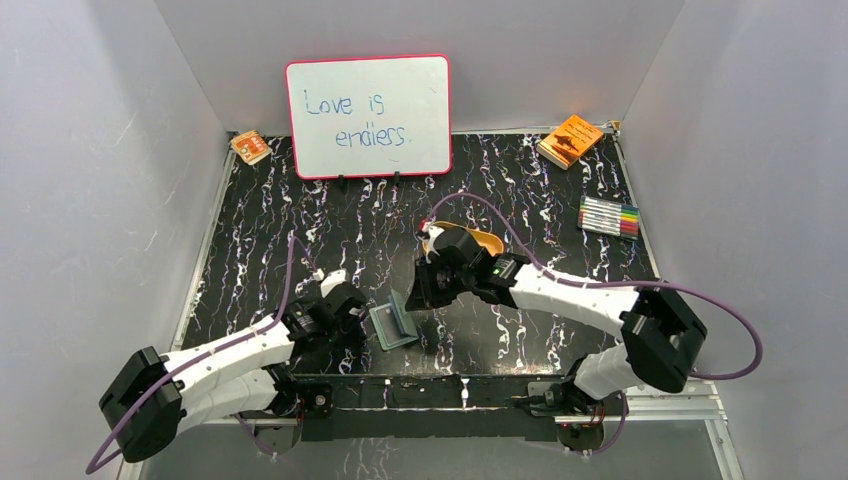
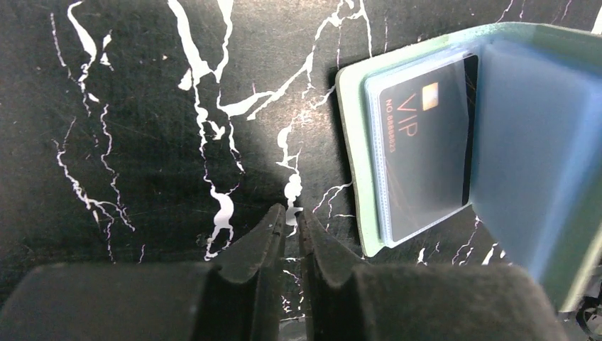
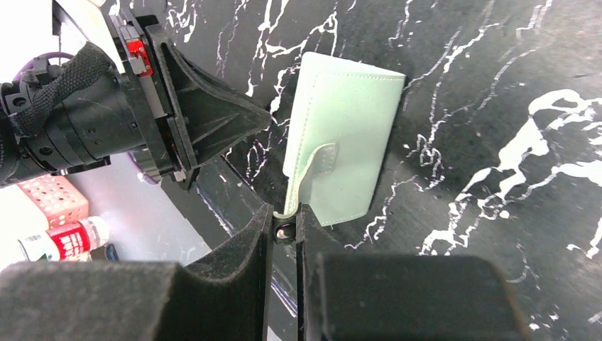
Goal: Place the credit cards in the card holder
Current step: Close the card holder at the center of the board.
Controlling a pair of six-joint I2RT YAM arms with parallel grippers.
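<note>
Black, white-veined marble tabletop (image 1: 520, 200), with the card holder (image 1: 393, 325) propped open low at centre of the overhead view, between the two arms.

Pinching the stitched snap tab (image 3: 316, 167) with its jaws clamped tight, the right gripper (image 3: 284, 226) keeps the sage-green cover lifted, seemingly so the inside is exposed for loading. In the left wrist view the other half lies flat at upper right. A glossy dark credit card (image 2: 419, 156) marked VIP sits there under clear film, and the raised half shows a pale bluish plastic sleeve (image 2: 529, 135). Just left of the holder, the left gripper (image 2: 292, 226) is narrowed almost to touching, with nothing between its dark ridged fingers. The cover looks soft, matte and seam-edged, and the card looks thin and stiff. No loose card shows in any view.
</note>
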